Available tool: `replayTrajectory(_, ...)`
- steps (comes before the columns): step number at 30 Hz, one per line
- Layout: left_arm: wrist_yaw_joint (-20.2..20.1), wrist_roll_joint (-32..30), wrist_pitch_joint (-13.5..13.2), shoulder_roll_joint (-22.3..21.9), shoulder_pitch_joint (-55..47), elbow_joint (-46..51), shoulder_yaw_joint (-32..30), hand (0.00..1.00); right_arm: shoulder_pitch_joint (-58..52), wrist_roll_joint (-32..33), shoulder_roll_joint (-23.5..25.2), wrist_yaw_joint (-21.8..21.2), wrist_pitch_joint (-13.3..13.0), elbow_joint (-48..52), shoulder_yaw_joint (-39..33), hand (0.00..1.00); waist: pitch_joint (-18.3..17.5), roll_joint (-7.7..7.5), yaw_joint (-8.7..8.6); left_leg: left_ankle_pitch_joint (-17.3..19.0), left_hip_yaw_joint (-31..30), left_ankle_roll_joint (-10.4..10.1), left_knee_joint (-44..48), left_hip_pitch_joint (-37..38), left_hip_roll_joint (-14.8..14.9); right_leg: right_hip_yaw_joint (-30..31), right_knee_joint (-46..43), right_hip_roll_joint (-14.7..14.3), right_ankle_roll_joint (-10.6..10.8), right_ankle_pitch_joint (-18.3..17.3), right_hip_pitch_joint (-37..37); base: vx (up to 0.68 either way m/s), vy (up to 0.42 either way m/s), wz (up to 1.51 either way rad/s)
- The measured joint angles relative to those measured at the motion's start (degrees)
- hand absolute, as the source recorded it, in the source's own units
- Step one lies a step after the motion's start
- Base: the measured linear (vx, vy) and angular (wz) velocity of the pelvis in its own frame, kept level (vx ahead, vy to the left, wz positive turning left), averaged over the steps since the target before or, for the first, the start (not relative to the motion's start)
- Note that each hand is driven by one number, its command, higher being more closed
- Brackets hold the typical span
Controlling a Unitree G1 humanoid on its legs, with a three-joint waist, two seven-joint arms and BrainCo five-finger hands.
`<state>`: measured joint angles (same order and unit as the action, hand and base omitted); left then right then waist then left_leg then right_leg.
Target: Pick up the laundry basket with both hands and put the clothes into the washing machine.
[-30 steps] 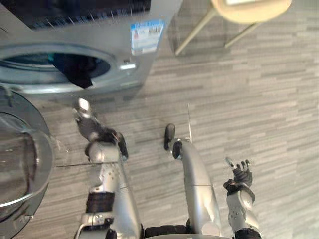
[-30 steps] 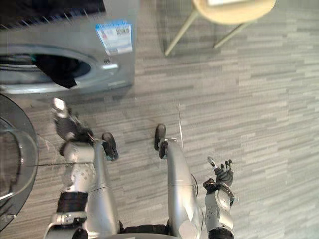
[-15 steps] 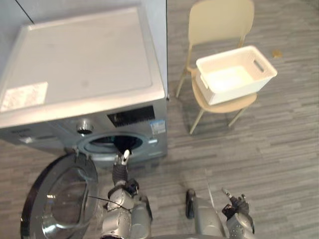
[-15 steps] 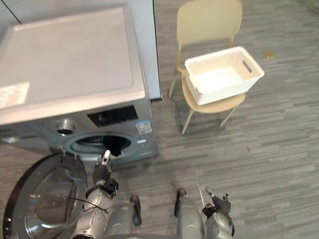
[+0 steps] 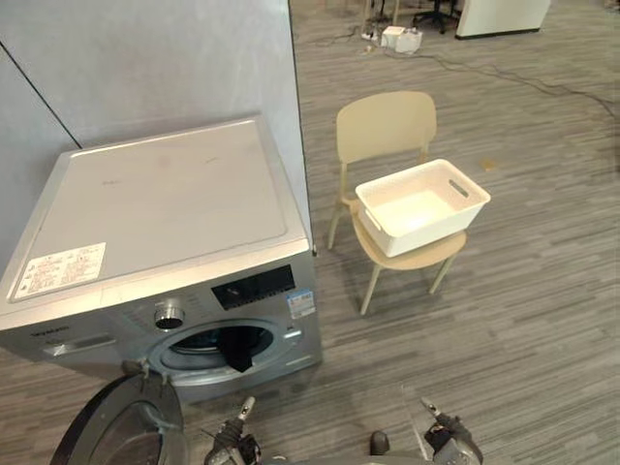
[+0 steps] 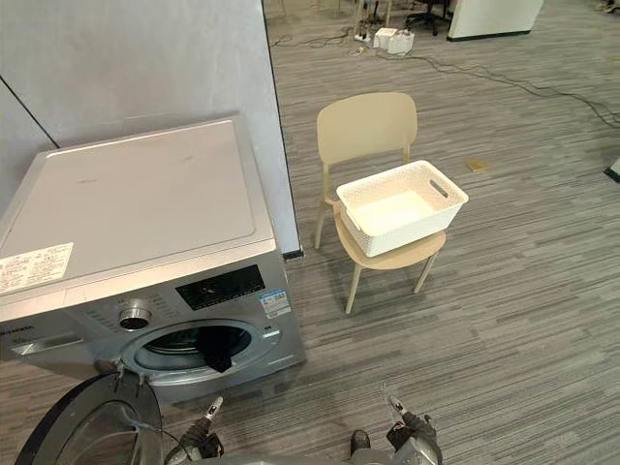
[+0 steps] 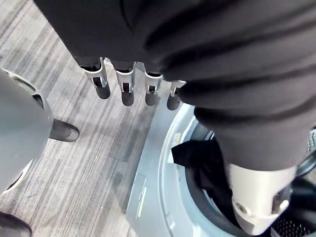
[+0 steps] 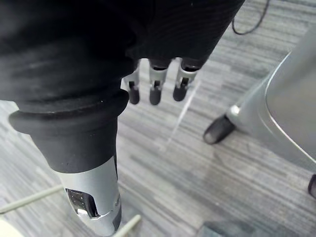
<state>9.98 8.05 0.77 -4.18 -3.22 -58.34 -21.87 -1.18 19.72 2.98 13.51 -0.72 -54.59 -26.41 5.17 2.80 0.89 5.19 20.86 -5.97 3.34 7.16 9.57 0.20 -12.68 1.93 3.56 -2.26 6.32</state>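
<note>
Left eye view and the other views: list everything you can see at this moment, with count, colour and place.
washer: one, silver-grey, left, against the partition
door: one, dark rim, swung open at lower left
cloth: one, dark, hanging out of the drum opening
chair: one, beige, right of the washer
basket: one, white, on the chair seat, looks empty
partition: one, grey, behind the washer
cables: several, dark, on the far floor
box: one, white, far floor by the cables
floor: grey planks
left hand: open, low in front of the washer opening
right hand: open, over bare floor, holding nothing
</note>
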Motion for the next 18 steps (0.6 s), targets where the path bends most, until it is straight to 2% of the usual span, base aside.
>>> replayTrajectory(1, -0.02, -0.06, 0.05, 0.19, 0.61, -0.12, -0.9, 0.0, 0.49, 0.17, 0.54, -0.17, -0.08, 1.08, 0.67, 0.0, 1.29, -0.53, -0.07, 1.34, 0.42, 0.41, 1.87, -0.02, 0.49, 0.36, -10.75, 0.11, 1.09, -1.27, 4.49, -0.16, -0.042, -0.3)
replayTrajectory(3, 0.05, -0.48, 0.01, 1.28, 0.98, -0.16, -0.97, 0.0, 0.58, 0.5, 1.22, -0.28, -0.46, 2.83, 1.8, 0.0, 2.98, -1.18, -0.25, 3.88, 0.16, 0.82, 5.5, -0.05, 0.7, 3.59, -23.68, 0.17, 1.59, -1.62, 9.8, -0.19, -0.097, 0.0)
replayTrajectory(4, 0.09, -1.4, 0.12, 2.17, 0.97, -0.27, -1.07, 0.0, -0.28, 0.53, 1.24, -0.44, -0.44, 3.36, 3.08, 0.0, 2.81, -2.53, -0.52, 4.64, -0.54, 0.66, 8.13, -0.51, 0.79, 6.75, -31.59, 0.2, 2.07, -3.04, 12.52, -0.13, -0.181, 0.5)
replayTrajectory(5, 0.09, -2.44, 0.07, 2.34, 0.95, -0.18, -1.19, 0.0, -1.28, 0.52, 1.05, -0.42, -0.45, 4.01, 3.7, 0.0, 2.63, -2.88, -0.39, 4.65, -2.5, 0.32, 9.58, -1.03, 0.83, 8.76, -38.13, 1.38, 0.98, -4.45, 13.44, -0.05, -0.19, 0.72)
replayTrajectory(6, 0.08, -2.8, 0.07, 2.31, 0.98, -0.19, -1.27, 0.0, -1.65, 0.52, 0.93, -0.42, -0.49, 4.47, 4.03, 0.0, 2.61, -2.84, -0.36, 4.54, -3.61, 0.18, 9.82, -1.33, 0.85, 9.55, -40.41, 2.49, 0.4, -4.78, 13.88, -0.03, -0.238, 0.81)
replayTrajectory(8, 0.18, -3.67, 0.1, 2.28, 0.39, -0.2, -2.04, 0.0, -1.55, 0.49, 0.56, -1.02, -0.38, 4.53, 4.63, 0.0, 1.93, -2.71, 0.13, 3.49, -6.57, -1.57, 10.03, -2.85, 1.65, 14.7, -42.91, 7.11, -1.2, -5.33, 12.93, -0.01, -0.315, 0.62)
replayTrajectory(9, 0.23, -3.67, 0.11, 2.28, 0.05, -0.22, -2.84, 0.0, -1.52, 0.49, 0.73, -1.19, -0.33, 4.53, 4.74, 0.0, 1.61, -2.84, 0.06, 3.15, -7.55, -2.24, 10.14, -3.53, 1.88, 15.9, -41.57, 8.41, -1.26, -5.36, 11.68, 0.0, -0.427, 0.62)
replayTrajectory(10, 0.34, -3.59, 0.16, 2.46, -0.57, -0.13, -3.5, 0.0, -1.63, 0.45, 1.17, -1.22, -0.04, 4.46, 4.77, 0.0, 1.03, -3.31, 0.08, 2.73, -9.85, -3.91, 10.71, -5.03, 2.68, 17.43, -36.35, 10.58, -0.62, -5.11, 7.9, 0.0, -0.4, 0.59)
replayTrajectory(11, 0.35, -3.49, 0.12, 2.61, -0.69, -0.17, -3.47, 0.0, -1.5, 0.33, 1.26, -1.29, 0.22, 4.2, 4.76, 0.0, 0.35, -4.23, 0.06, 2.55, -11.2, -4.99, 10.99, -5.73, 3.32, 16.97, -32.75, 11.0, 4.97, -8.17, 5.71, -0.01, -0.547, 0.68)
replayTrajectory(12, 0.35, -3.31, 0.36, 2.05, -0.82, -0.46, -3.44, 0.0, -1.27, -0.11, 0.93, -1.32, 0.99, 4.17, 4.49, 0.0, -0.25, -3.2, 0.21, 1.32, -13.48, -6.9, 10.02, -6.89, 5.06, 12.08, -26.07, 10.89, 11.06, -13.64, 2.59, 0.03, -0.488, 0.27)
replayTrajectory(13, 0.43, -2.71, 0.38, 1.66, -0.9, -0.71, -3.45, 0.0, 0.32, -0.34, 0.33, -1.28, 1.08, 3.53, 4.19, 0.0, -0.9, -1.87, 0.99, -1.26, -14.61, -5.81, 7.65, -7.03, 6.21, 9.28, -22.04, 10.07, 9.27, -17.32, 1.28, 0.03, -0.464, 0.08)
replayTrajectory(14, 0.5, -2.4, 0.38, 1.44, -1.07, -0.73, -3.38, 0.0, 1.32, -0.93, -0.33, -1.36, 1.12, 2.76, 4.31, 0.0, -0.9, -1.87, 1.23, -3.16, -14.89, -5.11, 6.39, -6.97, 6.38, 8.62, -21.27, 9.51, 8.01, -19.01, 1.24, -0.06, -0.607, 0.3)
replayTrajectory(15, 0.94, -1.11, 0.18, 0.65, -0.86, -0.83, -1.95, 0.0, 2.07, -2.73, -3.36, -1.31, 1.2, 0.94, 4.44, 0.0, -0.97, -0.08, 0.49, -9.07, -17.97, -5.34, 4.25, -8.15, 8.07, 5.4, -22.21, 7.91, 6.7, -20.33, 0.92, -0.13, -0.517, 0.65)
replayTrajectory(16, 1.14, -0.31, -0.03, 0.53, -0.89, -0.75, -1.2, 0.0, 2.0, -3.27, -3.97, -1.32, 1.2, 0.51, 4.45, 0.0, -1.02, -0.14, 0.19, -11.17, -18.75, -5.22, 4.24, -9.04, 8.32, 3.89, -22.17, 7.77, 5.67, -20.86, 0.83, -0.18, -0.484, 0.9)
replayTrajectory(17, 1.27, 0.34, -0.19, 1.09, -0.91, -0.62, -0.84, 0.0, 2.06, -3.87, -4.35, -1.33, 1.19, 0.15, 4.5, 0.0, -1.14, -0.45, 0.09, -13.32, -19.08, -4.16, 4.11, -10.08, 8.38, 2.44, -22.14, 7.79, 4.49, -21.52, 0.72, -0.14, -0.175, 0.85)
replayTrajectory(18, 1.29, 0.76, -0.14, 1.46, -0.69, -0.59, -0.6, 0.0, 2.1, -4.48, -4.86, -1.37, 1.08, -0.28, 4.5, 0.0, -1.15, -0.67, -0.23, -17.59, -18.75, -1.51, 3.2, -11.78, 8.29, -0.17, -21.91, 7.89, 3.51, -21.88, 0.42, -0.18, -0.23, 1.3)
